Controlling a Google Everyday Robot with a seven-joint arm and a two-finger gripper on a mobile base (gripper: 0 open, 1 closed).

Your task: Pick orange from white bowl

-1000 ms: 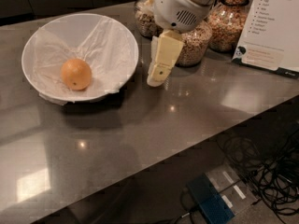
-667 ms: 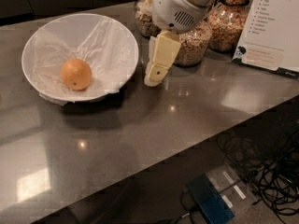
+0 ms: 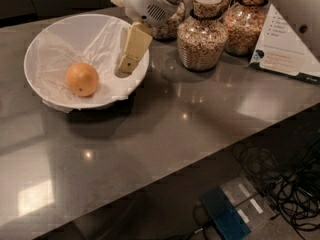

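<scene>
The white bowl (image 3: 31, 79) sits near the far left corner of the table (image 3: 175, 134), and the orange (image 3: 82, 78) lies in it on crumpled paper, on the side toward the near edge. The gripper (image 3: 126, 64) hangs tilted over the bowl's right rim, beside the orange and apart from it; it stands fully open. The step in hand looks like the reach. To do it well, it should travel toward the left edge until centred over the fruit, then descend straight, so it straddles the round peel without snagging paper or nudging the cereal jars (image 3: 200, 39) along the far edge
</scene>
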